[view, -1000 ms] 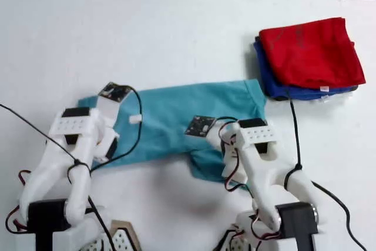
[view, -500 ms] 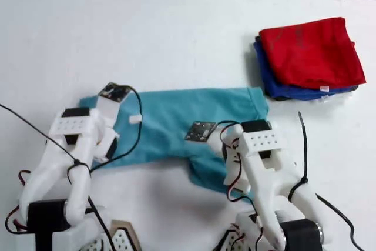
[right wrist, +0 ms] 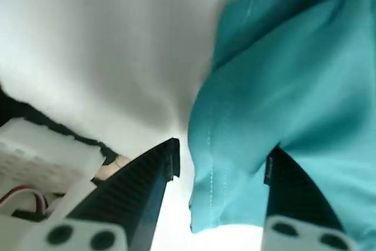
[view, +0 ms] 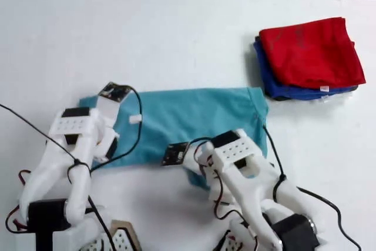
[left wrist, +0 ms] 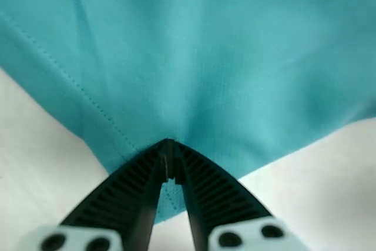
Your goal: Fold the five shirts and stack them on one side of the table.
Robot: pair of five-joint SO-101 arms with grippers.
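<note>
Teal shirt [view: 194,119] — lies lengthwise near the front of the white table [view: 176,39], with a loose flap at its near edge; a folded red shirt [view: 311,51] sits on a folded blue shirt [view: 265,80] at the table's far right. Left gripper [left wrist: 169,152] is pinched closed on the teal hem at the shirt's left end; right gripper [right wrist: 223,154] is spread wide, jaws straddling the flap's edge, not yet clamped. Risk, as judged: a shallow bite by the right could catch one layer only or slip off the seam, and pulling against the left's hold could drag the shirt askew — bunching the fold.
</note>
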